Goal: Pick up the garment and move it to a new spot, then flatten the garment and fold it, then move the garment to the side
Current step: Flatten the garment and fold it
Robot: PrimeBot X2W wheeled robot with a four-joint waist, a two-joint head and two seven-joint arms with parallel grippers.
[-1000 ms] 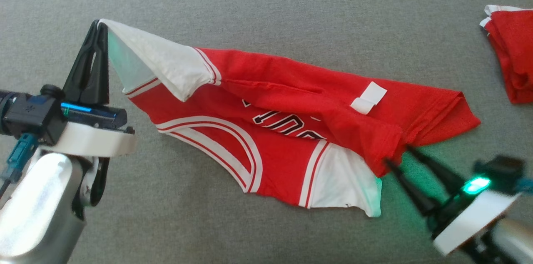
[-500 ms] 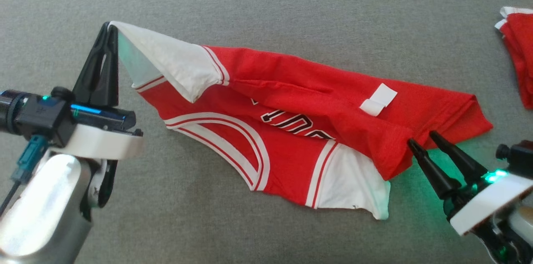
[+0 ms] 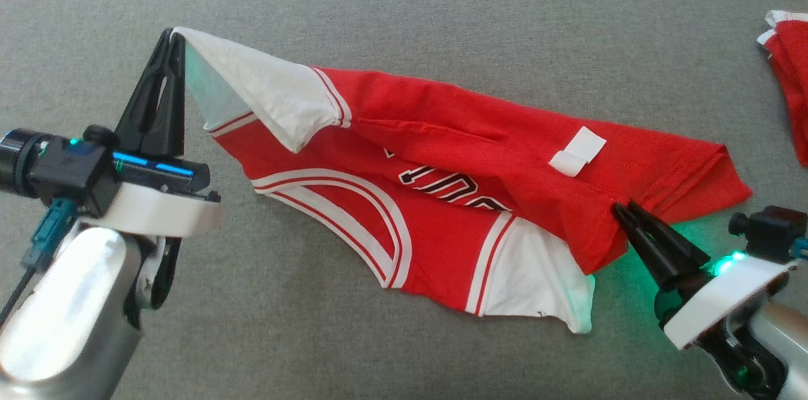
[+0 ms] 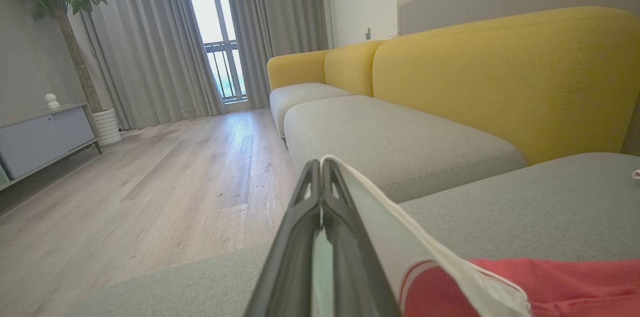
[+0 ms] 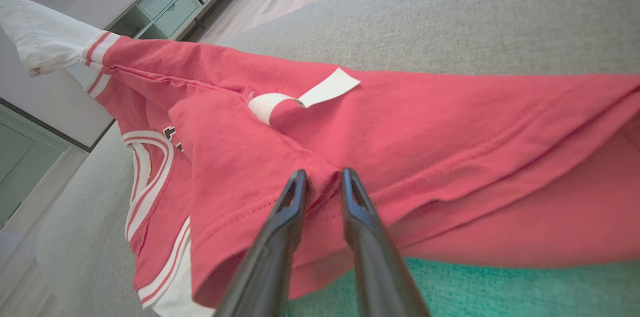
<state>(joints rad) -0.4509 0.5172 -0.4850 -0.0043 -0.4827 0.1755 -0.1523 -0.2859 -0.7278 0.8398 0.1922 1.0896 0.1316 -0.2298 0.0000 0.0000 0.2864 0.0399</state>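
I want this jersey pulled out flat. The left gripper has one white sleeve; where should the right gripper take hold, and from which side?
Grip the red bottom hem of the jersey, opposite the sleeve held by the left gripper. Come low along the cushion from the robot's right: the hem puckers into a raised ridge there, which the right gripper can straddle.
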